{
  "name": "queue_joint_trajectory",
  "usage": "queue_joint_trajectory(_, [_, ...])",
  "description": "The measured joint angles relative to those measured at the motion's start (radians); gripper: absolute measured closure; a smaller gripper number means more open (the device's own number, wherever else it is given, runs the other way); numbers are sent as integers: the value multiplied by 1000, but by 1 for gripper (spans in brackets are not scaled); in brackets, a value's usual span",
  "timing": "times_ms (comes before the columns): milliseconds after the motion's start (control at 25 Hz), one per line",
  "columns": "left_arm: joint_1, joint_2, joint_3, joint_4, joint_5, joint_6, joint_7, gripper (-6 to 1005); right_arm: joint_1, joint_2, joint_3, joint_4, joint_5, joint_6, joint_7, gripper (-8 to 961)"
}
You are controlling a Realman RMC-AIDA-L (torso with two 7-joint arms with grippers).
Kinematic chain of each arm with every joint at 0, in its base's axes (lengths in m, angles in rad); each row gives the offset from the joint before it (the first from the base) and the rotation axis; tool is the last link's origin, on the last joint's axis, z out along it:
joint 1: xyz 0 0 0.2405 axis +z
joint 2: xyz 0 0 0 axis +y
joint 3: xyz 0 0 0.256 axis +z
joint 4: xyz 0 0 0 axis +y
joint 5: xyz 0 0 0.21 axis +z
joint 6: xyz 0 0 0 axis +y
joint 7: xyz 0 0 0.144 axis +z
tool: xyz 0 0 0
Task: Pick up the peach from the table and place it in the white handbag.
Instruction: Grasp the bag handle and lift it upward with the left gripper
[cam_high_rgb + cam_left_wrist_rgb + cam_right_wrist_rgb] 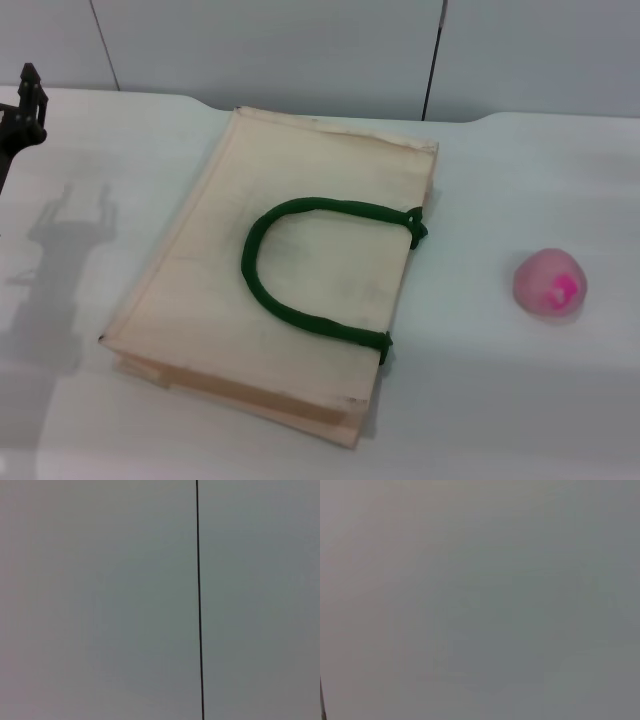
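The peach [550, 283], pale pink with a magenta blotch, sits on the white table [500, 400] at the right, well apart from the bag. The white handbag [280, 270] lies flat in the middle of the table, its dark green handle [300, 260] looped on top. My left gripper [28, 105] is at the far left edge of the head view, raised above the table and far from both things. My right gripper is out of view. Both wrist views show only a plain grey wall.
Grey wall panels [300, 50] with dark seams stand behind the table's far edge. The left arm casts a shadow [60, 270] on the table at the left. One dark seam [199, 600] shows in the left wrist view.
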Motion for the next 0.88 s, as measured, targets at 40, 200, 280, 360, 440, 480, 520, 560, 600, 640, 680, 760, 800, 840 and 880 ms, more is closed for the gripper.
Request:
queue_joint_trajectory(40, [0, 0, 0, 0, 0, 0, 0, 532, 0, 0, 0, 0, 0, 0, 0, 88])
queue_joint_trajectory(200, [1, 1, 0, 1, 0, 0, 0, 531, 0, 0, 0, 0, 0, 0, 0, 89])
queue_joint_trajectory(280, [0, 1, 0, 1, 0, 0, 1, 530, 0, 0, 0, 0, 0, 0, 0, 89])
queue_joint_trajectory(360, [0, 1, 0, 1, 0, 0, 1, 530, 0, 0, 0, 0, 0, 0, 0, 89])
queue_joint_trajectory(440, [0, 1, 0, 1, 0, 0, 0, 530, 0, 0, 0, 0, 0, 0, 0, 89])
queue_joint_trajectory(480, [0, 1, 0, 1, 0, 0, -1, 529, 0, 0, 0, 0, 0, 0, 0, 90])
queue_joint_trajectory(520, [0, 1, 0, 1, 0, 0, -2, 529, 0, 0, 0, 0, 0, 0, 0, 90])
queue_joint_trajectory(560, [0, 1, 0, 1, 0, 0, -5, 529, 0, 0, 0, 0, 0, 0, 0, 90])
queue_joint_trajectory(600, [0, 1, 0, 4, 0, 0, -8, 529, 0, 0, 0, 0, 0, 0, 0, 90])
queue_joint_trajectory(640, [0, 2, 0, 6, 0, 0, -9, 528, 0, -1, 0, 0, 0, 0, 0, 90])
queue_joint_trajectory(680, [0, 3, 0, 9, 0, 0, -10, 528, 0, -1, 0, 1, 0, 0, 0, 90])
queue_joint_trajectory(760, [-2, 3, 0, 11, 3, 0, -12, 528, 0, -1, 0, 4, 0, 0, 0, 90])
queue_joint_trajectory(800, [-3, 3, 0, 12, 7, 0, -14, 528, 0, -2, 0, 6, 0, 0, 0, 91])
queue_joint_trajectory(840, [-3, 3, 0, 13, 11, 0, -18, 527, 0, -2, 0, 7, 0, 0, 0, 91])
queue_joint_trajectory(880, [-4, 5, 1, 20, 27, -1, -39, 527, 0, -3, 0, 7, -1, 0, 1, 91])
